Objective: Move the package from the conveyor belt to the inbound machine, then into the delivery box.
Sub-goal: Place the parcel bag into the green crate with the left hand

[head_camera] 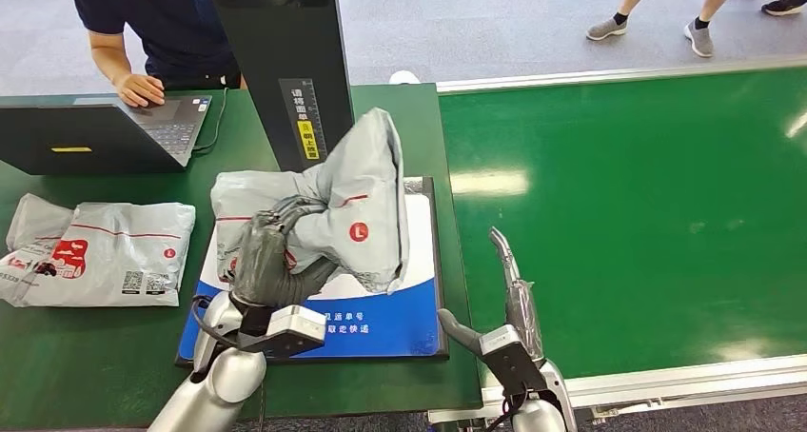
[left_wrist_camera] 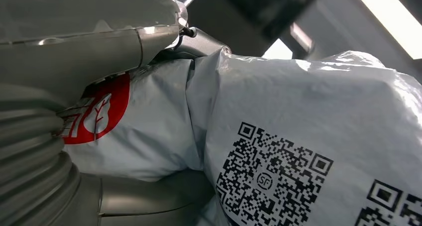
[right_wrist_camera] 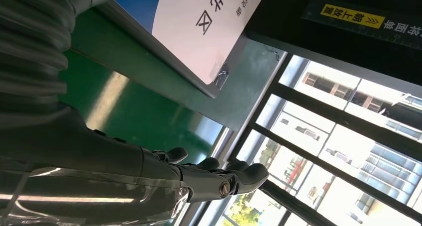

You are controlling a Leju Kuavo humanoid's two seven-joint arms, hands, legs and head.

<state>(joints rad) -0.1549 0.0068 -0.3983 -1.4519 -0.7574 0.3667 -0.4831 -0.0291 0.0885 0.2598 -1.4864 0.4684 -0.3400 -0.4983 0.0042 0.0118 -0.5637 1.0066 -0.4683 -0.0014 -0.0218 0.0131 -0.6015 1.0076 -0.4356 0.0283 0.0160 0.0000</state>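
Note:
A grey plastic mail package (head_camera: 352, 204) with red marks stands partly raised over the blue and white scan pad (head_camera: 400, 323) of the inbound machine. My left hand (head_camera: 266, 256) grips its lower left side; close up, the package (left_wrist_camera: 308, 131) shows QR codes and a red logo against my left hand (left_wrist_camera: 74, 47). Beside the pad's right edge, over the edge of the green conveyor belt (head_camera: 628, 213), my right hand (head_camera: 504, 299) is held with its fingers straight and nothing in it. From the wrist, the right hand (right_wrist_camera: 199, 178) shows dark extended fingers.
The machine's black post (head_camera: 285, 61) rises just behind the package. Another grey package (head_camera: 100, 251) lies at the left of the green table. A person types on a laptop (head_camera: 95, 132) at the back left. More people's legs (head_camera: 666, 13) stand beyond the belt.

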